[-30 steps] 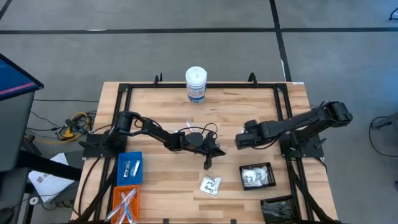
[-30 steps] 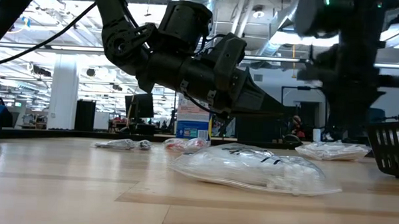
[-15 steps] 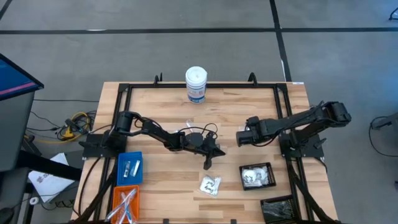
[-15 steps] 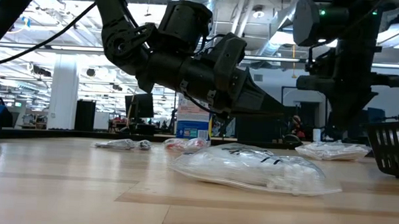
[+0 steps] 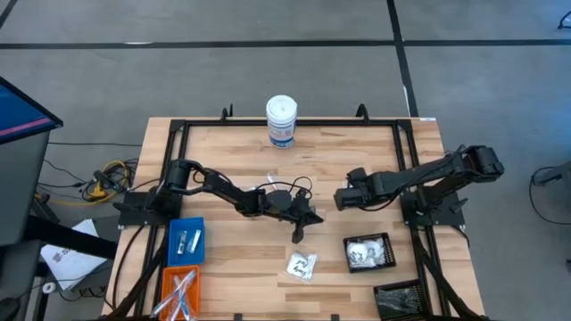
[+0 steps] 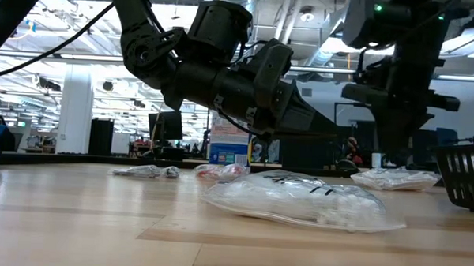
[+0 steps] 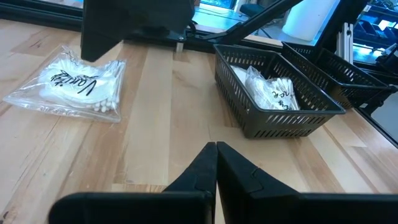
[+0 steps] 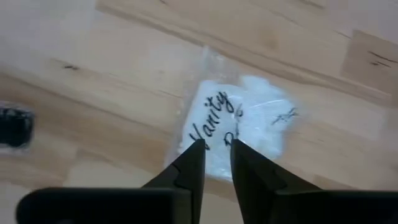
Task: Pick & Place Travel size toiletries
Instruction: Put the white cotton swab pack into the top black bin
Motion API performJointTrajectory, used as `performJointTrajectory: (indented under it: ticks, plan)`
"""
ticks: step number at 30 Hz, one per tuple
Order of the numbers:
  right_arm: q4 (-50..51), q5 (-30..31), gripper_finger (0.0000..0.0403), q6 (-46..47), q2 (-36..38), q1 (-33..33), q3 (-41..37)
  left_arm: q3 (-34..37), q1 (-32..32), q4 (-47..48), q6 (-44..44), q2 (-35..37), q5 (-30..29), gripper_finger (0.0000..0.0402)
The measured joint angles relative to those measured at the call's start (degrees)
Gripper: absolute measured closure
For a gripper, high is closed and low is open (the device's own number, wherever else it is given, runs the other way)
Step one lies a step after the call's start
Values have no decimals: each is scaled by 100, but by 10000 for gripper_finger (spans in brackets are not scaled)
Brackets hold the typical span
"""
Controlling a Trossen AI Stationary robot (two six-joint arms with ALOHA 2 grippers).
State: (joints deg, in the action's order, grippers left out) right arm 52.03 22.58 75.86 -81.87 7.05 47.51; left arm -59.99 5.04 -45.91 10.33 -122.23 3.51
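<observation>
A clear crinkly packet (image 8: 249,124) of white contents, lettered "Vanity", lies flat on the table on the far side of the black basket (image 5: 368,252). My right gripper (image 8: 216,142) points steeply down over it, its fingers a narrow gap apart. The left wrist view shows the same packet (image 7: 68,84) under that gripper's dark body, and the low view shows the packet (image 6: 393,179) below it. My left gripper (image 7: 216,144) hangs shut and empty near the table's middle (image 5: 314,217). A second packet (image 5: 302,265) lies near the front edge. My right gripper comes at the packet's lettered middle (image 8: 211,124) from above, one fingertip (image 8: 194,152) on either side of the letters. Whether the tips touch the plastic, I cannot tell. The packet lies flat on the wood.
The basket holds white packets (image 7: 273,93), and a second black bin (image 5: 399,299) stands nearer the front right corner. A blue bin (image 5: 186,242) and an orange bin (image 5: 178,290) sit at the front left. A white canister (image 5: 281,120) stands at the far edge, with small packets (image 6: 145,171) around mid-table.
My right gripper has turned a little over the packet, and its fingers have swung slightly toward the table's left. The packets have kept their places.
</observation>
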Motion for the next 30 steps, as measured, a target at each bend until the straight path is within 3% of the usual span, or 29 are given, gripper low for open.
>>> performJointTrajectory:
  ticks: [10,14,19,24,30]
  plan:
    - [1144,-23,336,818,0,0,-2,0,0,0,0,0,0,401]
    - [1100,-147,346,909,0,-7,-2,0,0,0,0,0,0,401]
    - [701,-296,367,615,3,-98,-82,0,0,0,0,0,0,401]
    - [88,-551,398,430,24,-516,-801,0,13,0,0,0,2,401]
    - [-1472,-709,395,115,90,-608,-1555,0,13,0,-11,0,0,401]
